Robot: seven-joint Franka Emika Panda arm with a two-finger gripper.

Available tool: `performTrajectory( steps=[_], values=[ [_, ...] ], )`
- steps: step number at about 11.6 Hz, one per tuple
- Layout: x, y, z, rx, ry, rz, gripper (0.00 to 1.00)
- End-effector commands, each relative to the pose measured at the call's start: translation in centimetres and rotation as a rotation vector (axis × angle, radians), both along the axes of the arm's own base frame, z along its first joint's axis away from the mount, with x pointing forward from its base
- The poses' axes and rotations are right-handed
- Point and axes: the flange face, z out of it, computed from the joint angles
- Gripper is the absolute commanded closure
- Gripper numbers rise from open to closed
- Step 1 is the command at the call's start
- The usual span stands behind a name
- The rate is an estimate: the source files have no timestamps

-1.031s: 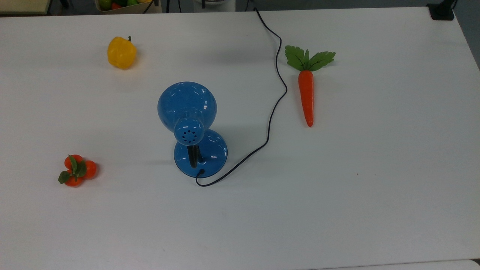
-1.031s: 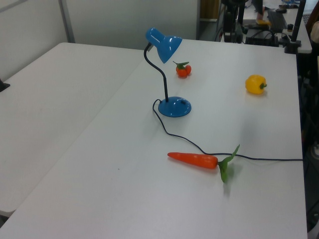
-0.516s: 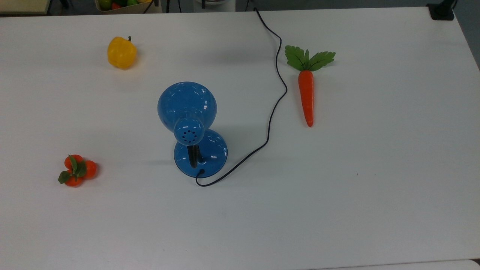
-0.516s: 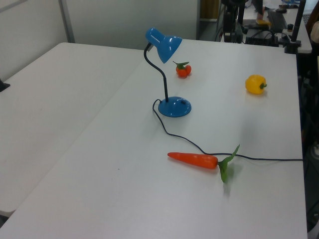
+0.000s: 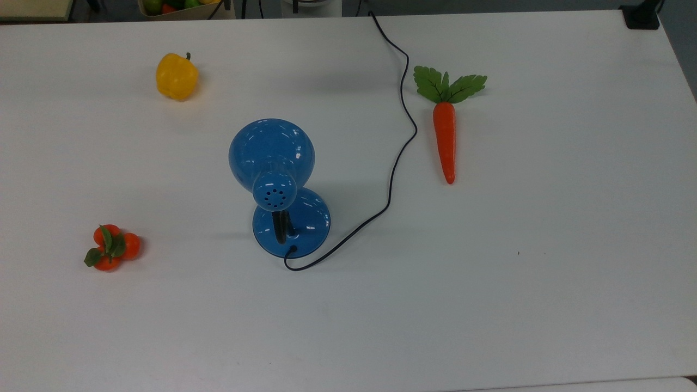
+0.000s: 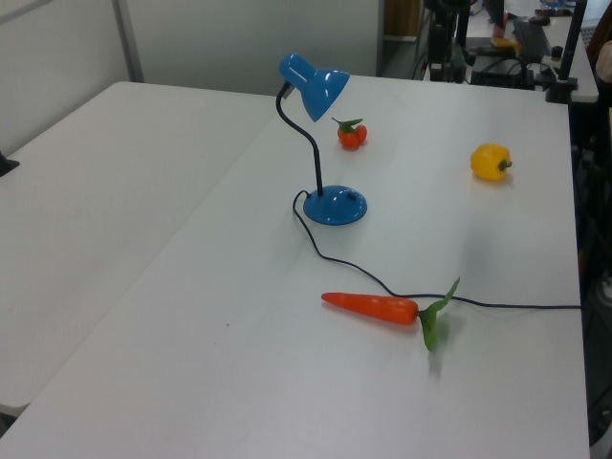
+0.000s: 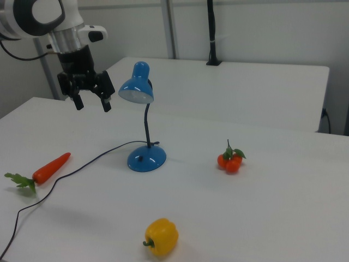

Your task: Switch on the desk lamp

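Nothing looked done: the desk lamp (image 7: pixel 143 117) stood unlit on the table (image 7: pixel 262 218) while the hand (image 7: pixel 91 100) hung spread open, well above the base.

Glossy blue all over the desk lamp (image 5: pixel 272 158), dome shade and round base alike, dark vent holes dotted in a ring on its cap, black neck, thin black cord (image 5: pixel 400 136) snaking away. The gripper (image 7: pixel 90 102) is black, spread wide, hung off a white and grey arm (image 7: pixel 38 19). Below it, the carrot (image 7: pixel 50 167) is bright orange with green leaves. Past the lamp from the gripper, the tomatoes (image 7: pixel 231 159), orange-red, perhaps tangerines, carry dark green leaves. The pepper (image 7: pixel 161 237), plain yellow, green-stemmed. Table (image 5: pixel 544 272): white
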Motion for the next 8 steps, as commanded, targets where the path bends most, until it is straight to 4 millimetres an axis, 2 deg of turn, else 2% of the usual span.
performTrajectory(
  steps=[1,3,4,5,6,8],
  values=[
    [-0.11,-0.04,0.22,0.002,0.026,-0.006,0.07],
    [-0.10,-0.18,0.22,0.006,0.027,-0.006,0.32],
    [-0.04,-0.26,0.15,0.006,0.027,-0.008,0.58],
    [-0.04,-0.25,0.15,0.007,0.027,-0.008,0.76],
    [0.04,-0.29,0.08,0.010,0.025,-0.009,0.98],
    [0.20,-0.28,-0.15,0.010,0.027,-0.007,1.00]
  ],
)
